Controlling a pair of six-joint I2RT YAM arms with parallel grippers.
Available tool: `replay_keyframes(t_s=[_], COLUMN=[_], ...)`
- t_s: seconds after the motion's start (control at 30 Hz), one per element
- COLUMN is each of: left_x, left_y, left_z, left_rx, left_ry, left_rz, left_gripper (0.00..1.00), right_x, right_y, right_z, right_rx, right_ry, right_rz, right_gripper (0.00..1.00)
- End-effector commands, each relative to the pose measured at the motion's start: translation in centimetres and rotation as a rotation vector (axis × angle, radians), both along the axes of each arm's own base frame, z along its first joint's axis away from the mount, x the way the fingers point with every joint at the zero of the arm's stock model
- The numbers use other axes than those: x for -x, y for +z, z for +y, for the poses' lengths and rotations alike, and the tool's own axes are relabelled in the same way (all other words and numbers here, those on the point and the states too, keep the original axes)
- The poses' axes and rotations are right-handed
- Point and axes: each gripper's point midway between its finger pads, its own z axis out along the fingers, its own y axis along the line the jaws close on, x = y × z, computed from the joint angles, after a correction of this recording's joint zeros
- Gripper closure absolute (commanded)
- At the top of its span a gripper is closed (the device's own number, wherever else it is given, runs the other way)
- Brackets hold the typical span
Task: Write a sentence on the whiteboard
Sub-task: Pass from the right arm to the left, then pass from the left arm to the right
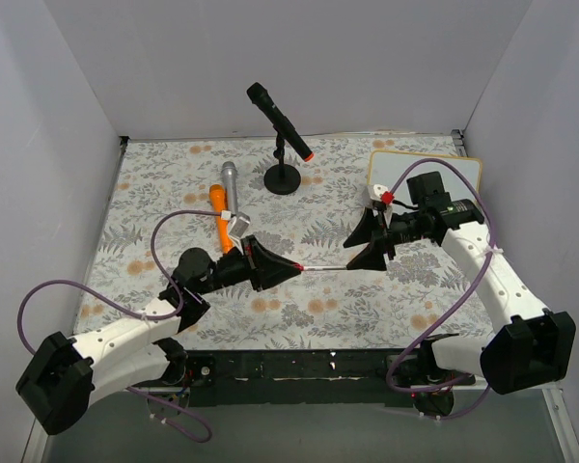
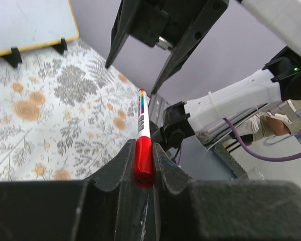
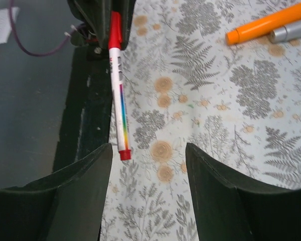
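Observation:
A white marker [image 1: 318,267] with a rainbow stripe and a red cap hangs level over the floral cloth between my two arms. My left gripper [image 1: 291,265] is shut on the red cap [image 2: 143,160], with the barrel [image 2: 143,118] pointing away from it. My right gripper [image 1: 347,256] is open, and the marker's red tail end [image 3: 124,154] lies just inside its left finger, touching neither finger. The whiteboard [image 1: 463,169], white with a yellow rim, stands at the back right, partly behind my right arm. Its visible face [image 2: 30,22] is blank, and no sentence shows.
A black microphone on a round stand [image 1: 282,135] stands at the back centre. An orange microphone [image 1: 220,222] and a silver one [image 1: 230,183] lie on the cloth at the left. The table's dark front edge [image 3: 85,100] runs in front of the held marker. White walls enclose three sides.

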Motion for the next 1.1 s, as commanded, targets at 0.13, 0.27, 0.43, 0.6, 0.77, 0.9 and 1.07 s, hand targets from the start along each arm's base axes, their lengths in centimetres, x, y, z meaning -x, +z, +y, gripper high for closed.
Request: replay_keyframes(t_s=[0.13, 0.27, 0.43, 0.6, 0.77, 0.9, 1.07], left_x=[-0.8, -1.1, -1.8, -2.2, -2.5, -2.5, -1.9], left_y=[4.7, 5.3, 5.2, 5.2, 4.5, 4.1, 4.2], left_z=[0.6, 0.1, -0.4, -0.7, -1.0, -1.1, -0.5], left_rx=[0.173, 0.203, 0.223, 0.222, 0.203, 0.184, 0.145], left_ry=[0.064, 0.054, 0.053, 0.062, 0.075, 0.073, 0.07], left_rz=[-0.144, -0.147, -0.124, -0.116, -0.105, -0.109, -0.178], left_gripper=[1.0, 1.0, 1.0, 1.0, 1.0, 1.0, 0.33], right_x=[2.4, 2.7, 2.7, 2.6, 2.3, 1.9, 0.7], right_y=[4.0, 3.8, 4.3, 4.0, 3.6, 3.4, 1.0], right_z=[2.1, 2.7, 3.1, 3.6, 4.0, 4.0, 3.2], right_rx=[-0.176, -0.178, -0.193, -0.172, -0.155, -0.142, -0.031], right_ry=[0.11, 0.131, 0.157, 0.153, 0.144, 0.123, 0.073], right_rz=[0.204, 0.238, 0.255, 0.282, 0.283, 0.268, 0.111], right_gripper=[0.34, 0.36, 0.39, 0.49, 0.69, 0.99, 0.99])
